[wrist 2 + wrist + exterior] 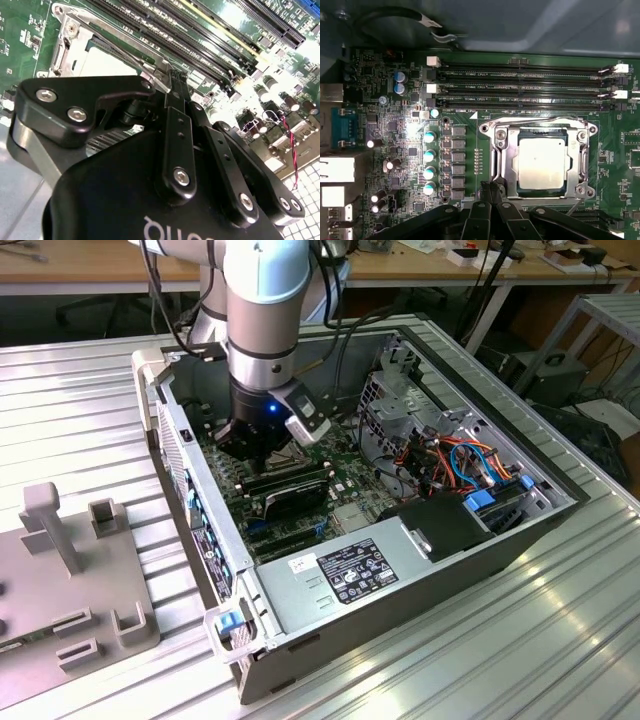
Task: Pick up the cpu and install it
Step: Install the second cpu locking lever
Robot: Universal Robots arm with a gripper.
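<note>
One cpu (542, 163), seated flat in motherboard socket (501, 165), inside open computer case (400, 580). Thin, stiff, light, likely fragile; grip by edges. Hand (490, 186) closed, empty, just beside socket.

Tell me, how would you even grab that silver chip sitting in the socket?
Probably from straight above, by two opposite edges. The cpu lies flat in its socket, ringed by the metal frame, so no side approach looks open. Its smooth top offers nothing to pinch; only the thin edges do, and the frame leaves little room there. The gripper, fingers together, sits just beside the socket.
</note>
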